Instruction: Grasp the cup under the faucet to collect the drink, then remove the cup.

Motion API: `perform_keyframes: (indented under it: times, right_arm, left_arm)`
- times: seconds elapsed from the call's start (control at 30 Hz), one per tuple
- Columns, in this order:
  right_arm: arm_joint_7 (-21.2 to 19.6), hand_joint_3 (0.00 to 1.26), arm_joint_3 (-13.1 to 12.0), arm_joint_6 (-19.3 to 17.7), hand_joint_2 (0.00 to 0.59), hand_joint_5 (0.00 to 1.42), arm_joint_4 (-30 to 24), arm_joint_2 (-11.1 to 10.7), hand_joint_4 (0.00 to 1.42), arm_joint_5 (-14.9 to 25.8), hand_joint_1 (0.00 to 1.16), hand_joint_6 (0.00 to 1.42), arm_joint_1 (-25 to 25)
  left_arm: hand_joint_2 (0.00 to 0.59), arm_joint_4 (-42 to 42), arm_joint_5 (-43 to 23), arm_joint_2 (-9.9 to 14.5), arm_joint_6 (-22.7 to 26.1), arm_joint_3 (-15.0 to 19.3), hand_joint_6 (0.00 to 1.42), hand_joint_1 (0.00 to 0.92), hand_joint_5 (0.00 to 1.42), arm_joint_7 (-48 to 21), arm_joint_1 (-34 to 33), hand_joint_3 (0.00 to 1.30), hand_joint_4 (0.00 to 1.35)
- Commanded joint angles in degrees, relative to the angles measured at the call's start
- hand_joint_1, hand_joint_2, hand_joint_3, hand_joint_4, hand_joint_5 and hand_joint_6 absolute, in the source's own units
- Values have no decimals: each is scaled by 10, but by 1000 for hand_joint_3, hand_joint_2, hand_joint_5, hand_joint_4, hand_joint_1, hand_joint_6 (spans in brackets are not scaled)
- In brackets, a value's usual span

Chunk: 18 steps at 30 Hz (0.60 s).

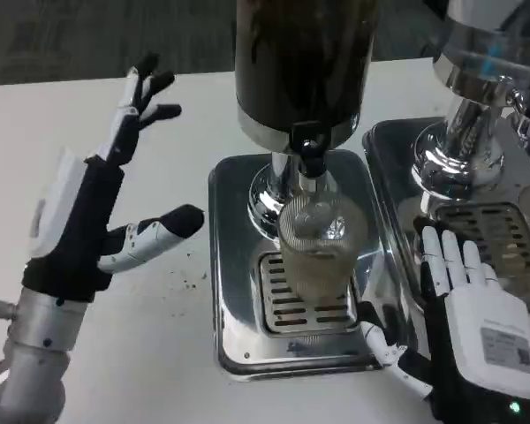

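Note:
A clear ribbed cup (316, 243) stands on the drip grille (283, 305) of the steel tray, right under the black faucet (311, 155) of the dark drink dispenser (305, 62). Pale liquid fills its lower part. My right hand (464, 309) is just right of the cup, fingers spread and pointing up, thumb low near the tray's front corner; it holds nothing and does not touch the cup. My left hand (115, 194) hovers over the table well left of the tray, fingers apart and empty.
A second chrome dispenser (481, 106) with its own tray (503, 230) stands close on the right, behind my right hand. The steel tray rim (225, 291) lies between my left hand and the cup. White table (177, 380) spreads to the left and front.

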Motion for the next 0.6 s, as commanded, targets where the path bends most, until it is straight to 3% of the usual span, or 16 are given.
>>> perform_keyframes:
  times: [0.03, 0.33, 0.6]
  right_arm:
    - [-2, 13, -3, -10, 329, 0, 10, -6, 0, 10, 312, 82, -6]
    - [-4, 27, -1, -10, 327, 0, 11, -8, 0, 17, 315, 93, -6]
    - [-14, 33, 2, -6, 332, 0, 10, 1, 0, 14, 320, 96, -1]
  left_arm:
    - [16, -39, -42, 0, -26, 28, 116, 0, 124, -52, 13, 0, 0]
    - [0, -103, -181, 1, -22, 1, 12, 0, 10, -241, -1, 0, 0]
    - [0, -125, -242, -30, 12, -5, 34, 0, 47, -364, -13, 0, 0]
